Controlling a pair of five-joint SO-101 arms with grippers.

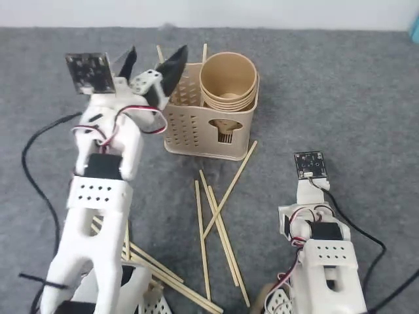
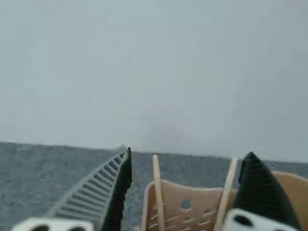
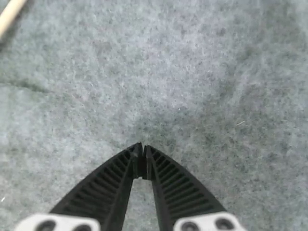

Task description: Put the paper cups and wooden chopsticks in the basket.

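A beige slotted basket (image 1: pixel 203 124) stands on the grey carpet with stacked paper cups (image 1: pixel 228 82) in its right half and two wooden chopsticks (image 1: pixel 159 53) upright in its left half. My left gripper (image 1: pixel 154 60) hangs open just above the basket's left edge, nothing between its fingers; in the left wrist view the basket (image 2: pixel 192 204) and chopsticks (image 2: pixel 157 185) sit between the open gripper (image 2: pixel 187 168). Several loose chopsticks (image 1: pixel 219 222) lie on the carpet in front of the basket. My right gripper (image 3: pixel 142 150) is shut and empty over bare carpet.
More chopsticks (image 1: pixel 157 271) lie near the left arm's base. One chopstick (image 1: pixel 236 176) leans against the basket's front right corner. The right arm (image 1: pixel 321 242) sits folded at the lower right. Carpet to the right of the basket is bare.
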